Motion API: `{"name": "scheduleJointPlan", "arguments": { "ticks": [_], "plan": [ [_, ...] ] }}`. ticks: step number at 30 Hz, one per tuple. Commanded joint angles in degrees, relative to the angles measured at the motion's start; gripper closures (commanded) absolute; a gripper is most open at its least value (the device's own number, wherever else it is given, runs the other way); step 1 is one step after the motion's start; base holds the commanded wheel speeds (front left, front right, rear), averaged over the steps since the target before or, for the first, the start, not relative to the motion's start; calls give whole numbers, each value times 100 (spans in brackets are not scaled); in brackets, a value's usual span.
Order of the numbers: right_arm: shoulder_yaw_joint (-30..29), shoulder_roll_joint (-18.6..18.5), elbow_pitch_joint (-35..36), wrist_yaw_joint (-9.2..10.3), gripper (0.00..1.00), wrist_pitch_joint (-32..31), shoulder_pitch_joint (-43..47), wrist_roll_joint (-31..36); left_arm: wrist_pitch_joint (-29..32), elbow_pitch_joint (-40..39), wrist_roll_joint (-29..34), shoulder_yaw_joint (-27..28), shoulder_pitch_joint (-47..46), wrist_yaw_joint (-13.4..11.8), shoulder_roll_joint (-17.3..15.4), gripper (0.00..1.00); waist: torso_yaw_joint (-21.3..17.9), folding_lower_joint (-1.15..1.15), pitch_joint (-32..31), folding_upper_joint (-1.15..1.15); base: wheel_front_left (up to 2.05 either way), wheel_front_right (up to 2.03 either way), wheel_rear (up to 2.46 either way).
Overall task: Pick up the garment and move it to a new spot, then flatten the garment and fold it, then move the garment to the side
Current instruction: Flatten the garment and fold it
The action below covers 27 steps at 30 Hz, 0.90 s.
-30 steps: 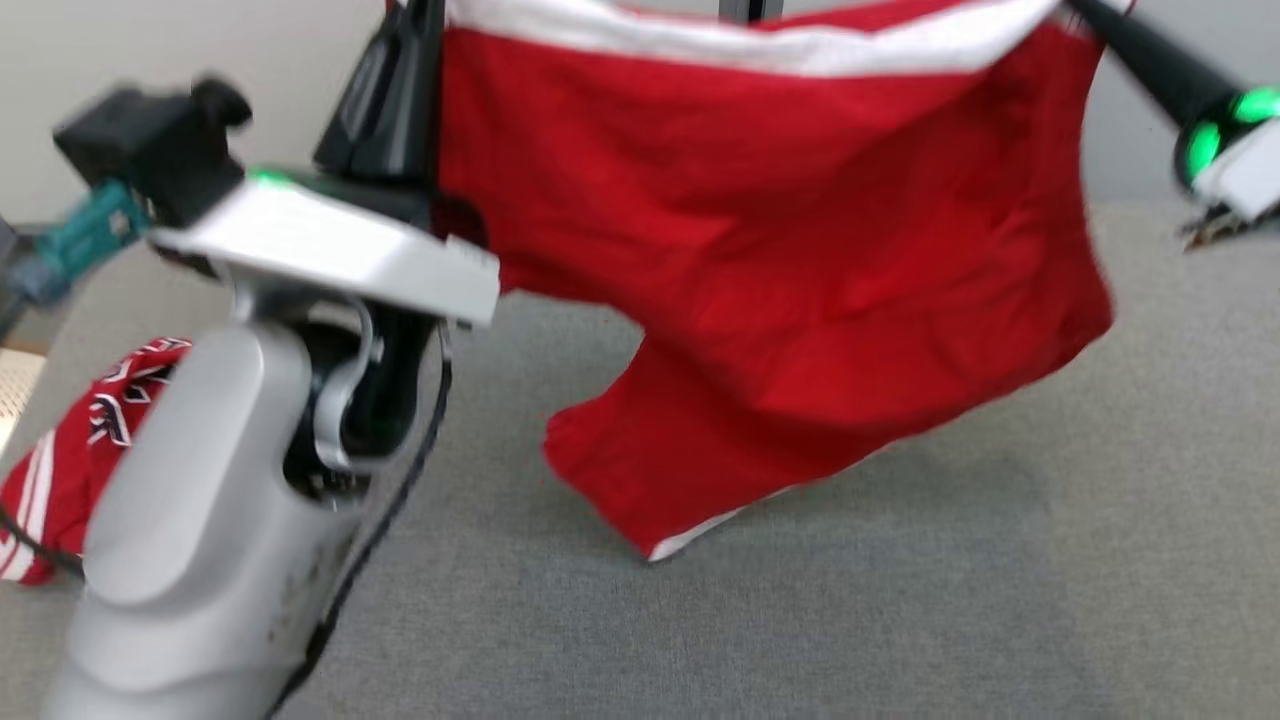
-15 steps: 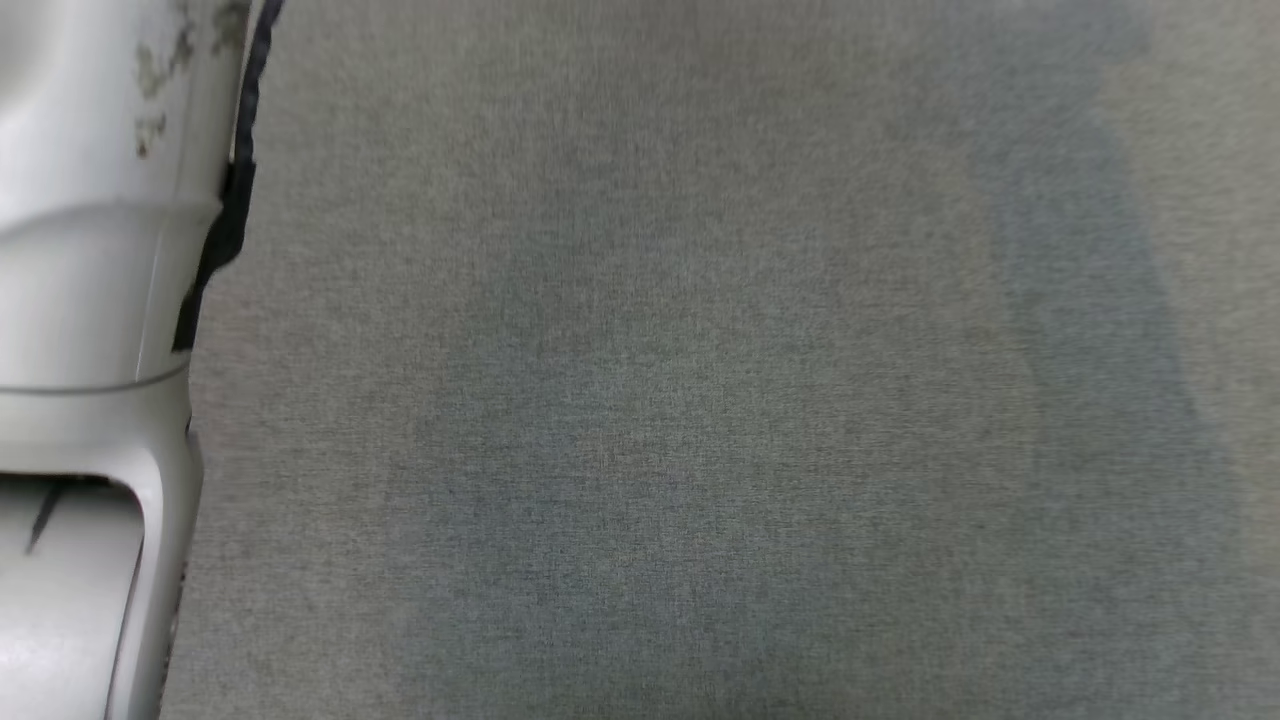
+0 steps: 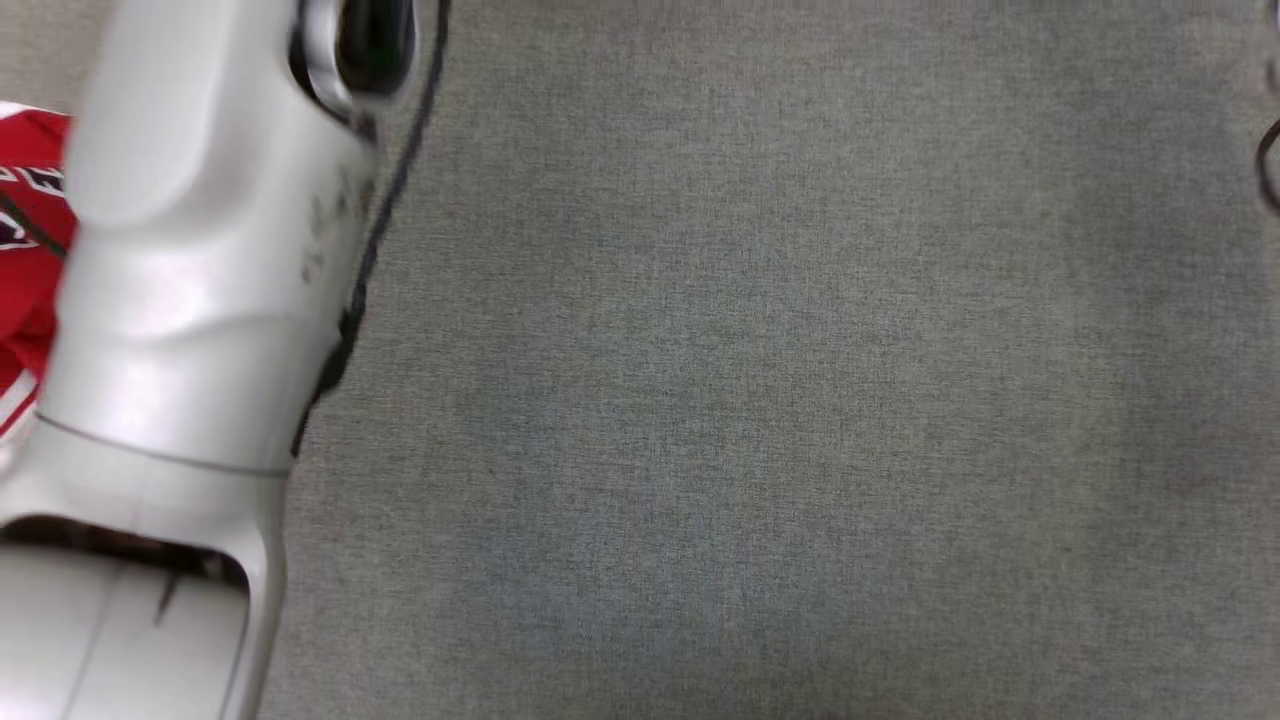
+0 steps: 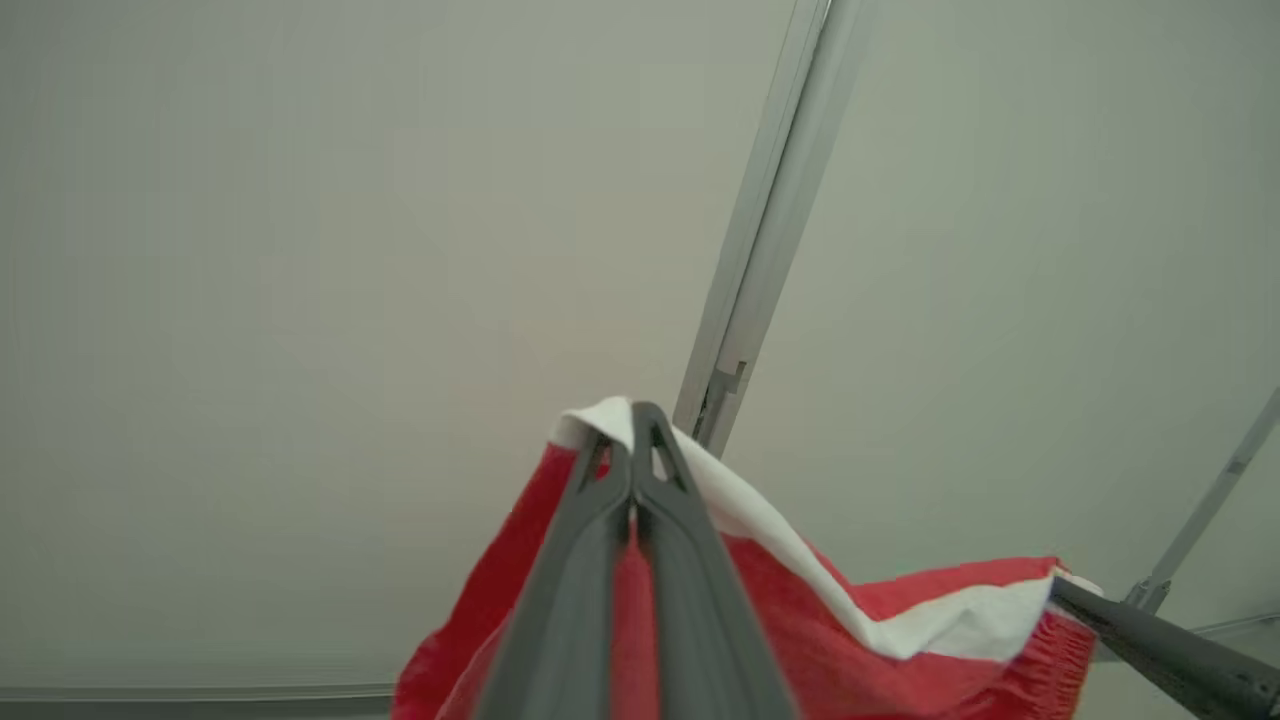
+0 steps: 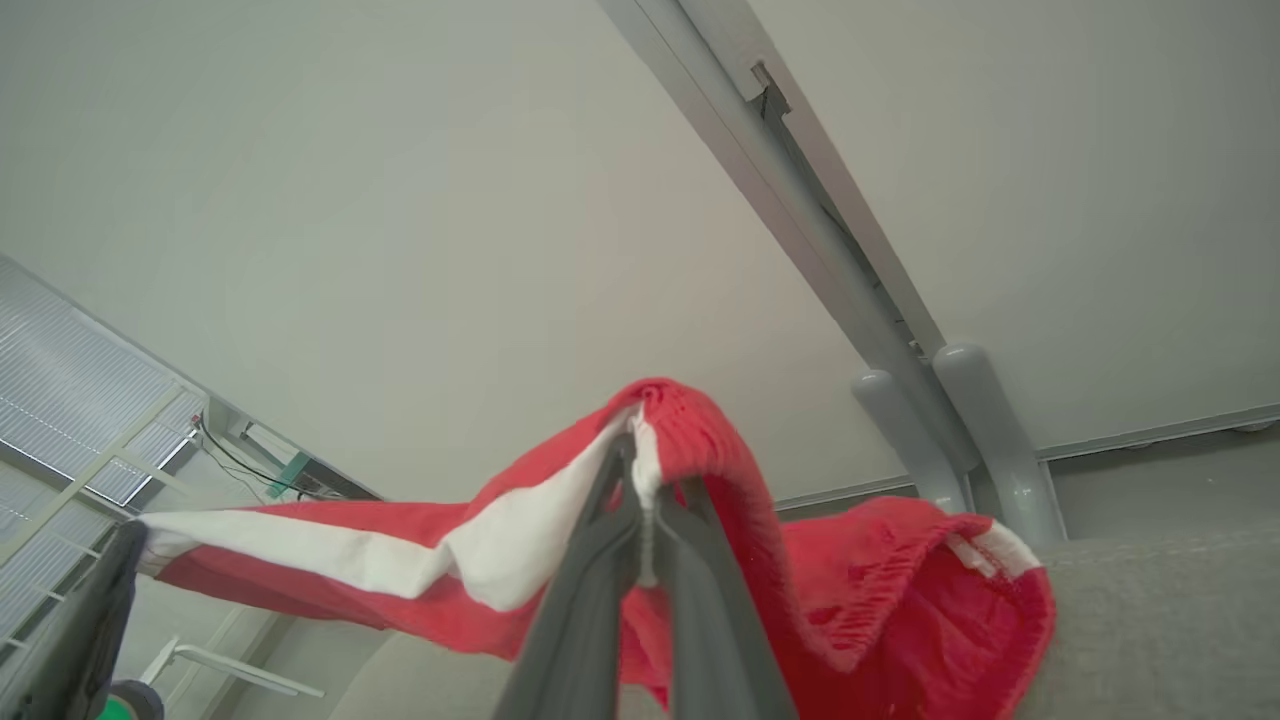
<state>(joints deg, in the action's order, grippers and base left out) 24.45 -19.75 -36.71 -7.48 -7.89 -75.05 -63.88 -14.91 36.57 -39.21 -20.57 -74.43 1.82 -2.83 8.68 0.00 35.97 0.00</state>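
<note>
A red garment (image 4: 780, 640) with a broad white band along one edge was held up in the air, stretched between the two grippers. The cloth looked soft and creased, with a gathered, elastic-looking hem seen from the right wrist. Its long axis ran from one gripper to the other, the white band following that line and the red cloth sagging below.

The left gripper (image 4: 633, 420) had its fingers closed on a white-edged corner. The right gripper (image 5: 640, 460) had its fingers pinched shut on the opposite end, where red and white meet.

From the head, a grey cloth-covered table (image 3: 750, 400) lay below, with the pale left forearm (image 3: 200, 250) across the left side. Behind it lay a second red garment (image 3: 25, 200) with white and black lettering, too blurred to read.
</note>
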Motion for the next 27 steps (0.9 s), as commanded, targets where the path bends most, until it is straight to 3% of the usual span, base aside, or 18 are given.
{"name": "scheduleJointPlan", "arguments": {
  "ticks": [1,8,16,27],
  "plan": [
    [50,-41,38,-2,100,-5,139,-149,-35,24,101,-40,201,101,-21,100,16,0,-94,0,0,0,0],
    [665,-44,90,-2,100,-195,1369,-726,-33,218,752,16,1746,266,-397,100,-16,0,-739,0,0,0,0],
    [1477,-158,77,-2,100,-721,2277,-917,-34,358,1686,-380,3058,398,-960,100,-27,0,-1513,0,0,0,0],
    [2135,-618,12,-1,100,-1088,3060,-995,100,564,1593,-1071,3930,556,-1328,100,50,0,-2181,0,0,0,0]
  ]
}}
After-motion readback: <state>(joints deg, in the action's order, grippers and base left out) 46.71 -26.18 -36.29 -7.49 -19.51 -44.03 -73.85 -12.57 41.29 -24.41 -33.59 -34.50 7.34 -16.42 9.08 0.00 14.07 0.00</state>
